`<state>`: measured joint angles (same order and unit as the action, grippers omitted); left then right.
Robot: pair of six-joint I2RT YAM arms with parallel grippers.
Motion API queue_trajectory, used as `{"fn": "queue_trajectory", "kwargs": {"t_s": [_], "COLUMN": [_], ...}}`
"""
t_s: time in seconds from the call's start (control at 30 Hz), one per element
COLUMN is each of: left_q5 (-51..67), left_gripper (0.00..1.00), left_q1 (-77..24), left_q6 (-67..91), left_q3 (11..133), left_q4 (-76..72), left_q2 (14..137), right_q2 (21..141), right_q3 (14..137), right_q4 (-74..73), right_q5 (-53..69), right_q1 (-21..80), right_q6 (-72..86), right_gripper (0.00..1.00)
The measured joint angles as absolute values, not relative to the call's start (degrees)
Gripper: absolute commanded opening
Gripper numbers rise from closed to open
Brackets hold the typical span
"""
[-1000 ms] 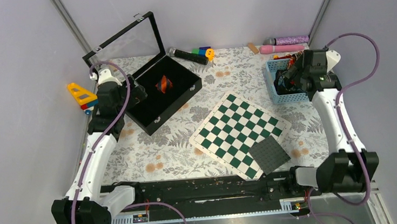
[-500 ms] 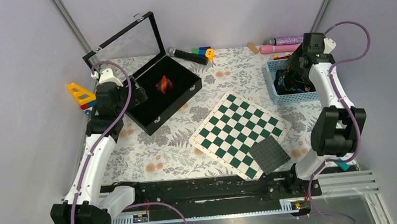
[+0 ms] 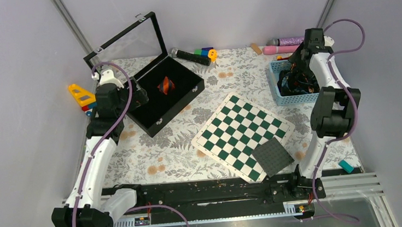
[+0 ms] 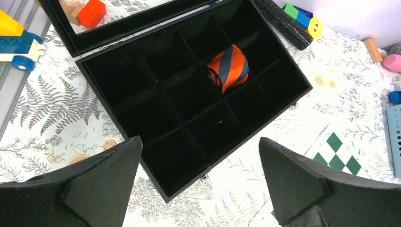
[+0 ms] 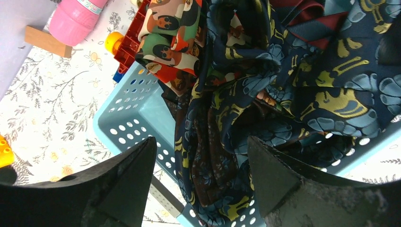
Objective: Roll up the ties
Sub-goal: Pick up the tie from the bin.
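The left tool [image 4: 198,158] hangs spread wide over the black box [image 4: 118,78], where one rolled striped tie [image 4: 229,68] sits snug in a slot. Farther back, the right tool [image 5: 201,158] is spread around a dark flowery tie [image 5: 283,90] in the blue basket [image 5: 135,116], probably to pinch it.

Left tool [image 4: 199,144] gapes wide, right tool [image 5: 201,142] (arm folded upright) likewise.

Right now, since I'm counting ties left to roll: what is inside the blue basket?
The blue basket holds a bunched navy leaf-print tie, a face-patterned tie and a dark red striped tie. Anything beneath them, and most of the basket floor, is covered.
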<state>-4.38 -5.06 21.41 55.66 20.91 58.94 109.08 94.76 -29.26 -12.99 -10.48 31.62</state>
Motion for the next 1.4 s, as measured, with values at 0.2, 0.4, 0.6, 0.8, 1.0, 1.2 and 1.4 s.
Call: {"fn": "queue_trajectory", "kwargs": {"t_s": [0.2, 0.4, 0.6, 0.8, 1.0, 1.2, 1.4], "left_q5": [-3.64, -3.18, -2.83, -2.46, -1.65, -1.13, 0.05], "left_gripper": [0.99, 0.99, 0.99, 0.99, 0.99, 0.99, 0.99], "left_q1": [-4.51, -4.08, -3.86, -3.11, -2.59, -2.13, -1.78], "left_q6": [21.41, 21.43, 21.43, 21.47, 21.52, 22.02, 22.26], "left_q3": [55.66, 55.66, 55.66, 55.66, 55.66, 55.66, 55.66], "left_q4": [20.88, 20.88, 20.91, 20.88, 20.88, 20.88, 20.88], "left_q2": [58.96, 58.98, 59.16, 59.53, 59.75, 59.75, 59.75], "right_q2": [112.75, 115.61, 117.16, 117.01, 115.68, 109.06, 98.06], "right_q3": [95.85, 97.03, 98.91, 98.52, 97.38, 95.9, 95.85], "right_q4": [-29.45, -30.15, -30.15, -28.69, -27.31, -27.49, -27.09], "right_q5": [-12.75, -12.75, -12.47, -12.21, -10.09, -9.04, -7.29], "right_q1": [-10.7, -11.11, -11.22, -11.25, -11.27, -11.27, -11.27], "right_q6": [31.29, 30.61, 29.32, 28.6, 28.29, 28.29, 28.1], "right_gripper": [0.71, 0.61, 0.41, 0.1, 0.06, 0.05, 0.04]}}
